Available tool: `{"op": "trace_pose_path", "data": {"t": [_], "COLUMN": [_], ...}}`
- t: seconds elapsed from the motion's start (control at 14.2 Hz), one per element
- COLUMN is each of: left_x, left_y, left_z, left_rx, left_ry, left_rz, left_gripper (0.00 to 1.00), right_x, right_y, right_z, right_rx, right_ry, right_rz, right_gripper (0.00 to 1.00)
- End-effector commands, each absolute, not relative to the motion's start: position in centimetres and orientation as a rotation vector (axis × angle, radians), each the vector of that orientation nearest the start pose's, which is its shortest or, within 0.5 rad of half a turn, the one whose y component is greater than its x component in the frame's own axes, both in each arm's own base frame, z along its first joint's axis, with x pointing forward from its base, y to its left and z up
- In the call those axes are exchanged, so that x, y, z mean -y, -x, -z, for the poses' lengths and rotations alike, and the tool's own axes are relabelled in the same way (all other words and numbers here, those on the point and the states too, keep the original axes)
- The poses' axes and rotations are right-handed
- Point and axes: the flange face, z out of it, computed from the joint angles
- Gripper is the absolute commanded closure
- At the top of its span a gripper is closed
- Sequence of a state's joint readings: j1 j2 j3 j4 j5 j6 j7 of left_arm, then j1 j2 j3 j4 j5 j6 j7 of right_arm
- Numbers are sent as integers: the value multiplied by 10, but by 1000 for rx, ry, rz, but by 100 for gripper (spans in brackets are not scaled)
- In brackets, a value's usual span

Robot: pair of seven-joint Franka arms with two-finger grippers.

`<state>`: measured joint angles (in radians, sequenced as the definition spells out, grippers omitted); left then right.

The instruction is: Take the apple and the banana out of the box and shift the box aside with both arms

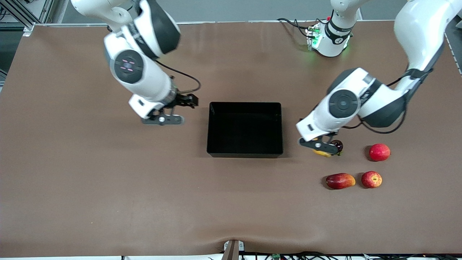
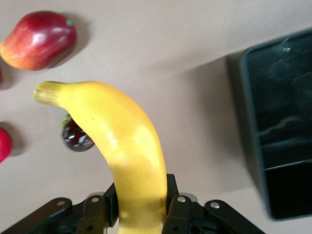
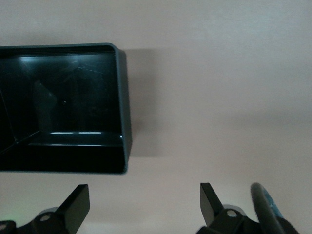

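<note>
Left end effector (image 2: 140, 204): clenched on the long curved yellow banana (image 2: 122, 156), gripped near one end, stem end jutting out free over the brown table (image 1: 90, 187). Hovering between the shallow glossy black plastic box (image 1: 245, 129) and the loose fruit toward the left arm's end of the table. Directly below the banana, a small dark round berry-like fruit with a green stem (image 2: 77, 136) on the table.

Nearer the front camera: oblong red-and-yellow mango-like fruit (image 1: 340, 181), and just beside it the small round red apple with yellow streaks (image 1: 371, 179). Plain pinkish-red round fruit (image 1: 379, 152) farther from the front camera than that apple.

Right end effector (image 3: 145, 202): released, fingers spread wide, nothing between them, moving above bare table just beside the box on the right arm's end.

Box near the table's middle, upright, holding nothing.
</note>
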<state>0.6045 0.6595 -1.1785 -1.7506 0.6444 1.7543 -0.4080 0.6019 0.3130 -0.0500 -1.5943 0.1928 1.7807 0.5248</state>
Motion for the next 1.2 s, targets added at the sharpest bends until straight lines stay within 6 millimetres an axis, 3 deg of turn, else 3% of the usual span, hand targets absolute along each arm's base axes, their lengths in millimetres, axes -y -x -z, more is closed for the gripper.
{"op": "trace_pose_path", "data": {"t": [0.0,0.14,0.35,0.57,0.64,0.85,0.99,1.06,1.13], "left_x": [169,145,92,63,54,33,32,32,28], "left_y": [-576,-576,-578,-573,-571,-567,-561,-560,-559], "left_z": [-357,-348,-336,-319,-311,-293,-279,-274,-269], "left_rx": [-699,-814,-945,-945,-957,-1019,-1048,-1070,-1076], "left_ry": [2921,2897,2854,2805,2787,2806,2807,2788,2775], "left_rz": [-284,-330,-370,-363,-335,-249,-216,-203,-207], "left_gripper": [100,100,100,100,100,100,100,100,100], "right_x": [-378,-396,-412,-420,-417,-415,-414,-414,-413], "right_y": [-534,-530,-528,-519,-519,-520,-522,-523,-524], "right_z": [-411,-390,-353,-302,-293,-272,-268,-269,-269], "right_rx": [-30,11,71,95,100,115,115,111,106], "right_ry": [3040,3050,3093,3142,3150,3167,3164,3163,3164], "right_rz": [-276,-241,-176,-142,-131,-107,-95,-93,-93], "right_gripper": [0,0,0,0,2,39,93,100,100]}}
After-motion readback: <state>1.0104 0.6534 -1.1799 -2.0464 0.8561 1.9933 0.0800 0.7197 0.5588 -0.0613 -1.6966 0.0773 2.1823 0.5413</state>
